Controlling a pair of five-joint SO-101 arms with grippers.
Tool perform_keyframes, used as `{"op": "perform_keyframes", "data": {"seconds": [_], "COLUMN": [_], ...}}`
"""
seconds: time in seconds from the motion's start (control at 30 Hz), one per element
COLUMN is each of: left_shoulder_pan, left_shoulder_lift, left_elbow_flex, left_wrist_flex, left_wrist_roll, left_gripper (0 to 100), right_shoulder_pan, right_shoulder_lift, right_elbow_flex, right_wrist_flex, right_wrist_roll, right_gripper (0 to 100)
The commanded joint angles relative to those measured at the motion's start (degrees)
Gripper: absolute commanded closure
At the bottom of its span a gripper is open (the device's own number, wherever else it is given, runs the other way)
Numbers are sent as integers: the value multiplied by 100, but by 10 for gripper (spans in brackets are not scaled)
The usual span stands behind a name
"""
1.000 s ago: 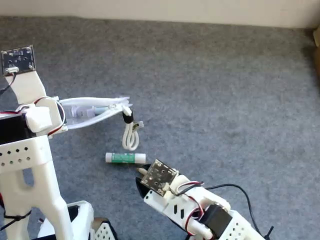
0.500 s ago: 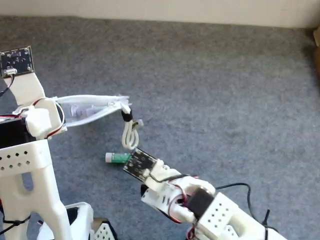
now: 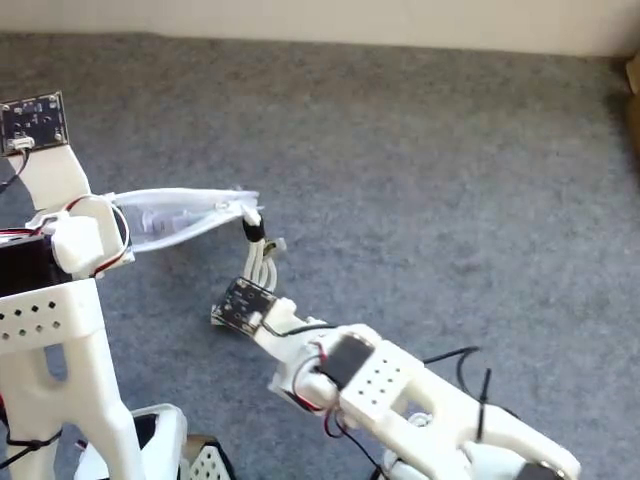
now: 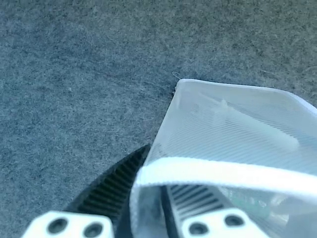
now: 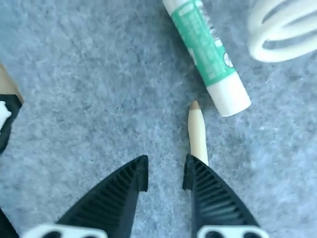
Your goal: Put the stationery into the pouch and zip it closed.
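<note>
Left gripper [image 4: 154, 173] – jaws clamped on the rim of the mesh pouch [image 3: 185, 215], holding it by its left end well above the grey carpet [image 3: 450, 150]; mouth gapes, pale items inside. Right gripper [image 5: 165, 171] hangs low over the carpet, jaws parted a little, nothing between them. Green glue stick [image 5: 205, 54] lies just ahead of its tips, a coiled white cable [image 5: 282, 29] beside it. Cream pencil-like stick [image 5: 197, 130] pokes out along one jaw – contact cannot be told
</note>
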Motion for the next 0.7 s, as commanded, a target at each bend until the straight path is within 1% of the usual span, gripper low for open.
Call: {"op": "perform_keyframes", "data": {"seconds": [0.0, 0.2, 0.67], "left_shoulder_pan": [-75, -75, -75], "left_shoulder_lift": [4, 4, 4], "left_elbow_flex": [119, 127, 127], "left_wrist_flex": [-79, -79, -79], "left_wrist_roll": [44, 44, 44], "left_gripper": [993, 993, 993], "right_shoulder_pan": [119, 505, 505], "right_shoulder_lift": [382, 1051, 2475], "right_elbow_flex": [-532, -866, -1393], "right_wrist_flex": [-31, -31, -40], "right_wrist_roll": [62, 70, 79], "right_gripper": [882, 882, 882]}}
